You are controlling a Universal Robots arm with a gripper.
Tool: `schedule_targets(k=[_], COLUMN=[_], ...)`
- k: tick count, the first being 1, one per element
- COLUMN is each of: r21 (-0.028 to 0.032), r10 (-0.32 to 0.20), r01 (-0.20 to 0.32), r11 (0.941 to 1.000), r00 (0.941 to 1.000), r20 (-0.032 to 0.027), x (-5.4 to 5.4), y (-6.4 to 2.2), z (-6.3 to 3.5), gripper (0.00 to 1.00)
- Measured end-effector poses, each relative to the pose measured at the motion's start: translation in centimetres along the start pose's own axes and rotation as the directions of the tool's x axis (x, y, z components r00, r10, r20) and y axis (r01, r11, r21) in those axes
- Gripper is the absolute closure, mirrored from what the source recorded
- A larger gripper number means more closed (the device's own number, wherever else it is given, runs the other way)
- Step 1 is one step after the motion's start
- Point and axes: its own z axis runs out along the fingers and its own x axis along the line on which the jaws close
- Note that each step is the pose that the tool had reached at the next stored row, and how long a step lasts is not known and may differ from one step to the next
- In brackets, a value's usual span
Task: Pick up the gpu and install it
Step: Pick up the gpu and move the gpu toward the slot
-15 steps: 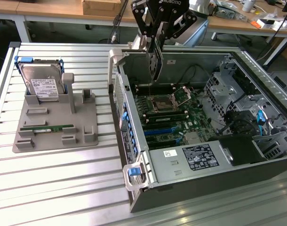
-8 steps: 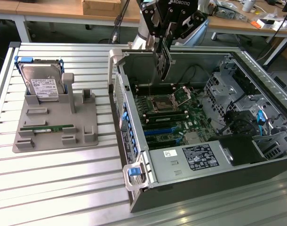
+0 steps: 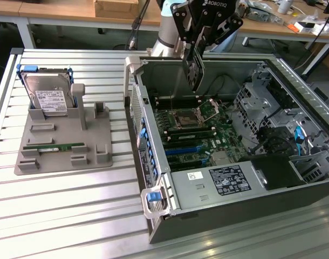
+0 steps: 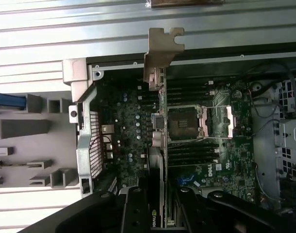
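Note:
My gripper [image 3: 195, 49] hangs above the open computer case [image 3: 153, 156], shut on the gpu [image 3: 193, 71]. The dark flat card hangs upright over the rear of the motherboard [image 3: 197, 135], clear of the board. In the wrist view the gpu [image 4: 157, 145] shows edge on, with its shiny silver end bracket [image 4: 162, 46] pointing away from the gripper [image 4: 160, 206]. The black fingers [image 4: 136, 208] press on either side of the card. Under the card lie the processor socket [image 4: 183, 124] and the board's slots.
A grey holder tray [image 3: 94, 135] stands on the slatted table at the exterior view's left, carrying a silver hard drive [image 3: 48, 97] and a green memory stick [image 3: 54, 146]. Blue expansion slots [image 3: 183, 151] lie near the case's side wall. A power supply [image 3: 229, 181] and a drive cage [image 3: 272, 108] fill the case's other end.

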Motion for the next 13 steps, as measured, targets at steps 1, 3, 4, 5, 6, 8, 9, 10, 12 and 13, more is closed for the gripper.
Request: schedule_targets(k=[1, 3, 4, 5, 6, 8, 9, 10, 12, 13], r21=[0.0001, 0.0000, 0.0001, 0.0000, 0.0000, 0.0001, 0.0000, 0.0000, 0.0003, 0.0006], r10=[0.000, 0.000, 0.000, 0.000, 0.000, 0.000, 0.000, 0.000, 0.000, 0.000], r01=[0.000, 0.000, 0.000, 0.000, 0.000, 0.000, 0.000, 0.000, 0.000, 0.000], r11=[1.0000, 1.0000, 1.0000, 1.0000, 1.0000, 1.0000, 1.0000, 1.0000, 1.0000, 1.0000], r00=[1.0000, 1.0000, 1.0000, 1.0000, 1.0000, 1.0000, 1.0000, 1.0000, 1.0000, 1.0000], r20=[0.0000, 0.0000, 0.0000, 0.0000, 0.0000, 0.0000, -0.0001, 0.0000, 0.0000, 0.0000], x=[-0.2, -0.6, -0.8, -0.9, -1.1, -1.3, -1.4, -2.4, -2.5, -2.6], y=[0.01, 0.04, 0.06, 0.07, 0.08, 0.09, 0.10, 0.18, 0.19, 0.18], z=[0.00, -0.01, -0.01, -0.01, -0.02, -0.02, -0.02, -0.03, -0.03, -0.03], gripper=[0.74, 0.74, 0.74, 0.74, 0.74, 0.74, 0.74, 0.74, 0.74, 0.74])
